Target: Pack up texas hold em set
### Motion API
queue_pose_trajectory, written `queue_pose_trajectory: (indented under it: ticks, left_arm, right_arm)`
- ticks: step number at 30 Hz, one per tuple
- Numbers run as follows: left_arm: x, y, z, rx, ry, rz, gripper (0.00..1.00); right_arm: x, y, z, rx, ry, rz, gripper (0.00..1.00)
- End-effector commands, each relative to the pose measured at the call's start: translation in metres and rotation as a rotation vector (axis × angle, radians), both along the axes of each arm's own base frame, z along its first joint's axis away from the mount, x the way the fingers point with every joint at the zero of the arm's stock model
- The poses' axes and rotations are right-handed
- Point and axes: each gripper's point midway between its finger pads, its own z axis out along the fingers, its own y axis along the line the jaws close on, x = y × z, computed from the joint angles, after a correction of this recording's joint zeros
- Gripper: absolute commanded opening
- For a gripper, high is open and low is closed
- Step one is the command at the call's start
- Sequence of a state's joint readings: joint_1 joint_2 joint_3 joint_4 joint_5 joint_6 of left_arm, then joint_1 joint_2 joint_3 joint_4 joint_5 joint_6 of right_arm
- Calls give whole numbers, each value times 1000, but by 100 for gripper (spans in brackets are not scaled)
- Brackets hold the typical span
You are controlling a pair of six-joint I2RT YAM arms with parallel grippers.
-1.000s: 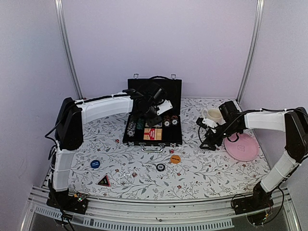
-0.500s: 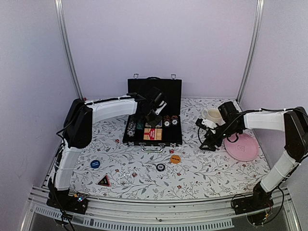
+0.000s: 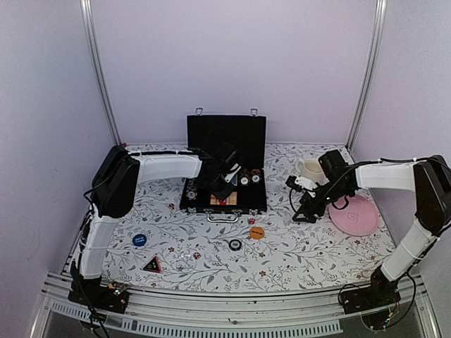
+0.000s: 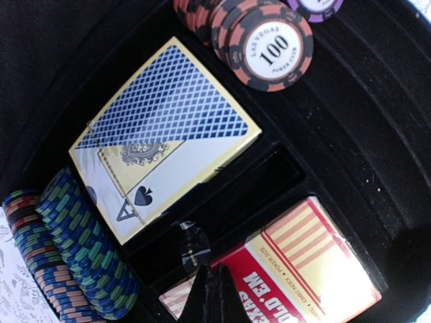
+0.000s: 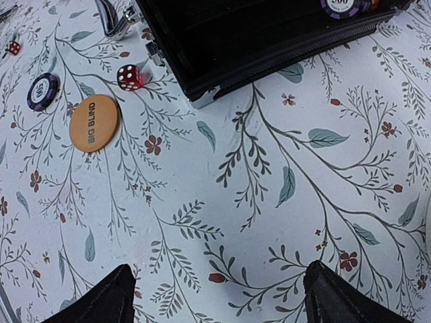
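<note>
The black briefcase (image 3: 194,205) lies open in the middle of the table with its lid (image 3: 225,134) upright. My left gripper (image 3: 222,184) hangs low inside it. Its fingers are shut tip to tip, with nothing between them (image 4: 217,282), over the red card deck (image 4: 316,262). A blue deck (image 4: 158,134), a "100" chip stack (image 4: 269,44) and blue-green chips (image 4: 87,249) fill the tray. My right gripper (image 5: 219,296) stands open over bare cloth, right of the case corner (image 5: 269,33). On the cloth lie the orange button (image 5: 93,123), a red die (image 5: 129,76) and a purple chip (image 5: 43,91).
A blue button (image 3: 139,239) and the triangle token (image 3: 151,265) lie at the front left. The cream mug (image 3: 312,167) and pink plate (image 3: 354,215) sit at the right, close to my right arm. A second red die (image 5: 12,48) lies farther left.
My left gripper has shut and dropped lower into the case tray, over the red deck. The right arm has barely moved.
</note>
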State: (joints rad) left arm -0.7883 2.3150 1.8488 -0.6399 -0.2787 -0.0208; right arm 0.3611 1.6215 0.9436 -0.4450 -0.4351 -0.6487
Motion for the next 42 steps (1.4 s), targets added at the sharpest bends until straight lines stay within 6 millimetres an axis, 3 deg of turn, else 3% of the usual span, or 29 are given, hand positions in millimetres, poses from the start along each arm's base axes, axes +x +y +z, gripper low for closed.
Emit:
queue_pose_trajectory:
  ticks: [1, 4, 7, 11, 14, 16, 17, 18, 20, 23, 27, 30, 33, 36, 39, 42]
  left_arm:
    - [-19, -1, -8, 2, 43, -10, 0]
    - [-18, -1, -2, -3, 33, -7, 0]
    - [-10, -2, 22, -19, -17, -5, 0]
    - [-2, -3, 77, -35, -108, -18, 7]
    - [-5, -4, 127, -58, -165, -55, 20]
    - [-10, -1, 158, -85, -205, -79, 41]
    - [-15, 1, 169, -97, -215, -96, 78]
    - [-20, 2, 180, -111, -225, -113, 96]
    - [-27, 11, 213, -172, -282, -111, 97]
    - [-40, 24, 241, -230, -330, -107, 97]
    - [-45, 51, 237, -196, -392, -62, 97]
    - [-48, 71, 240, -197, -473, -33, 97]
    - [-47, 94, 258, -296, -547, 33, 97]
    - [-40, 140, 282, -357, -670, 214, 97]
    - [-39, 194, 272, -354, -724, 452, 97]
    - [-43, 207, 257, -332, -652, 447, 97]
  right_arm:
    - [2, 6, 3, -4, -8, 20, 86]
    - [2, 7, 3, -4, -5, 23, 86]
    - [1, 8, 3, -3, -3, 23, 86]
    - [2, 8, 5, -3, -7, 21, 86]
    - [7, 5, 9, -21, -33, 10, 86]
    - [10, 5, 17, -18, -51, 4, 86]
    - [12, 5, 22, -15, -61, 3, 86]
    - [15, 7, 29, -8, -74, 3, 86]
    - [17, 8, 40, 0, -82, 4, 86]
    - [21, 13, 60, 12, -99, 21, 86]
    - [19, 22, 72, -9, -94, 66, 86]
    - [19, 41, 86, -20, -118, 117, 86]
    - [14, 61, 91, -37, -123, 170, 86]
    - [7, 81, 88, -58, -114, 223, 85]
    - [-3, 102, 78, -84, -102, 284, 85]
    - [-9, 119, 62, -131, -93, 331, 84]
